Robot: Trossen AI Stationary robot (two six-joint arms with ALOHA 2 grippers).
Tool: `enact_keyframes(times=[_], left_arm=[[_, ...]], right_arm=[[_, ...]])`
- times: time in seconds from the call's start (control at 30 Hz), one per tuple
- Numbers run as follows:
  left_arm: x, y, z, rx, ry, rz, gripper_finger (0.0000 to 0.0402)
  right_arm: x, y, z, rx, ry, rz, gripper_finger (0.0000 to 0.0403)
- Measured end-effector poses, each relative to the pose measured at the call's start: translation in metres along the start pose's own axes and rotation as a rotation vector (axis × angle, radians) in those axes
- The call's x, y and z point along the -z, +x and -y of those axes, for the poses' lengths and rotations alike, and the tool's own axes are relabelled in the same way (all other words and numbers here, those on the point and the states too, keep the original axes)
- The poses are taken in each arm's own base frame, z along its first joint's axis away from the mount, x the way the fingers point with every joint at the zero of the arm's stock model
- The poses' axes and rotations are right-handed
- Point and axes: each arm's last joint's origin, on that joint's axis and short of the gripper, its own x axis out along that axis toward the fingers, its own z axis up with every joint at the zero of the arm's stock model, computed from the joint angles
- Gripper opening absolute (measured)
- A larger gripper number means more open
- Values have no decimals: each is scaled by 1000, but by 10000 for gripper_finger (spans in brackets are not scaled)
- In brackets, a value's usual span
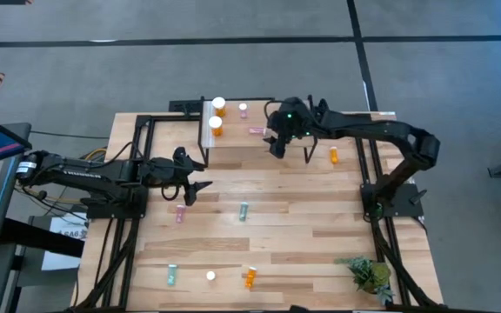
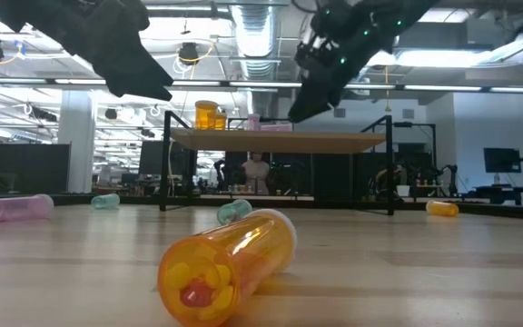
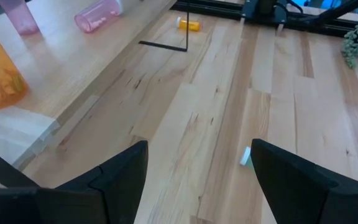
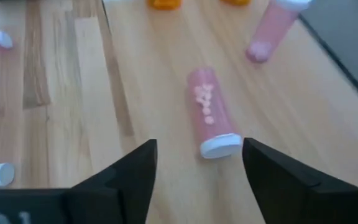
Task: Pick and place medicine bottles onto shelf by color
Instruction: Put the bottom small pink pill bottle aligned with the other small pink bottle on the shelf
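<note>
The light-wood shelf (image 1: pixel 237 141) stands at the table's far side. On it are two wide orange bottles (image 1: pixel 217 116), an upright pink bottle (image 1: pixel 243 109) and a pink bottle lying on its side (image 4: pixel 210 115), white cap toward my right gripper. My right gripper (image 4: pixel 197 168) is open above the shelf, fingers either side of that cap end, apart from it. My left gripper (image 1: pixel 195 188) is open and empty over the table, left of the shelf. Loose on the table lie a pink bottle (image 1: pixel 180 213), two teal ones (image 1: pixel 243 210), (image 1: pixel 171 275) and two orange ones (image 1: pixel 250 278), (image 1: pixel 334 155).
A small white cap (image 1: pixel 210 276) lies near the front edge. A green plant (image 1: pixel 368 274) stands at the front right corner. Black frame rails (image 1: pixel 129 165) run along the table's left and right sides. The shelf's thin black legs (image 2: pixel 163 173) reach down to the tabletop.
</note>
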Motion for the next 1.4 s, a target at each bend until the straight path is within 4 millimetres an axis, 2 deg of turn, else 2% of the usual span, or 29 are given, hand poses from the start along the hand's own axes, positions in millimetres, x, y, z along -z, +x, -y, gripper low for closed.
enact_keyframes(times=[0.13,0.33,1.1,1.23,1.4], left_arm=[[0,0,0,5,1,-1,270],[0,0,0,5,2,-1,270],[0,0,0,5,0,1,270],[0,0,0,5,0,2,270],[0,0,0,5,0,2,270]], right_arm=[[7,13,6,8,3,-42,271],[11,22,12,9,12,-50,271],[7,23,11,-33,-10,-3,270],[7,23,11,-33,-10,-3,258],[7,23,11,-33,-17,-2,221]])
